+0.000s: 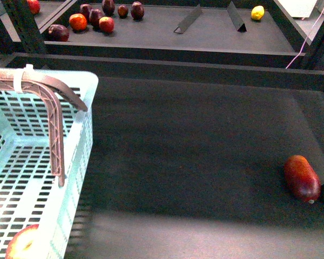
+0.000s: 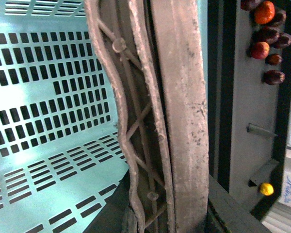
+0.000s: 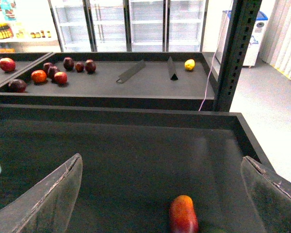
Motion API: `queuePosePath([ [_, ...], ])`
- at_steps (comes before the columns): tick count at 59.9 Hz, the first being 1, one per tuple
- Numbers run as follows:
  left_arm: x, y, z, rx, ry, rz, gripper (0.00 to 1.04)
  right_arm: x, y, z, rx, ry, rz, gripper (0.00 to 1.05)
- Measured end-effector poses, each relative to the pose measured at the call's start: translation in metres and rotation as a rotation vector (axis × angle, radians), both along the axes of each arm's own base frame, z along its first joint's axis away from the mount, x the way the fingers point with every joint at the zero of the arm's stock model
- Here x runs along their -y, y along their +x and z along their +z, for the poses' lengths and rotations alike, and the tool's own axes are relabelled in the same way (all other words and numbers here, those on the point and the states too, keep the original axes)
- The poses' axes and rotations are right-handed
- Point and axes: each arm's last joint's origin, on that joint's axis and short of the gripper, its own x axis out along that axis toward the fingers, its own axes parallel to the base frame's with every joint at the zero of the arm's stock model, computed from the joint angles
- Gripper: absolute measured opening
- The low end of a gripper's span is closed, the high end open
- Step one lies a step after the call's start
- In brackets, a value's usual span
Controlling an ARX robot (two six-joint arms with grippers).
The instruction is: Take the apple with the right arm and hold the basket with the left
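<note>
Your apple (image 1: 22,244) lies on the slotted floor of the basket (image 1: 70,178), which sits at the near left corner of the dark shelf tray (image 1: 205,156). The right gripper (image 3: 162,194) hangs with its fingers spread wide and empty above the elongated red fruit (image 3: 183,214) near the tray's right edge. The left wrist view shows the basket's brown handle (image 2: 177,121) filling the frame, but you cannot tell the left fingers' state.

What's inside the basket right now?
One apple lies on the floor of the basket at its near corner. The handle hides some floor, and the rest is out of frame.
</note>
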Motion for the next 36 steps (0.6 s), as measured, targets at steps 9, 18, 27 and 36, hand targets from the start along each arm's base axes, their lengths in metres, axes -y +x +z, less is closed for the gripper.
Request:
queuePosePath([
  [9,0.001,0.003,-0.012,-0.044,-0.016,-0.006,0.19,0.000,0.000,0.000,0.000,0.000,0.000,0.96],
  [18,0.003,0.000,-0.021,-0.094,-0.037,0.000,0.19,0.000,0.000,0.000,0.000,0.000,0.000,0.96],
  [27,0.004,-0.004,-0.027,-0.114,-0.037,-0.005,0.19,0.000,0.000,0.000,0.000,0.000,0.000,0.96],
  [36,0.005,-0.009,-0.024,-0.116,-0.038,-0.006,0.46,0.000,0.000,0.000,0.000,0.000,0.000,0.96],
])
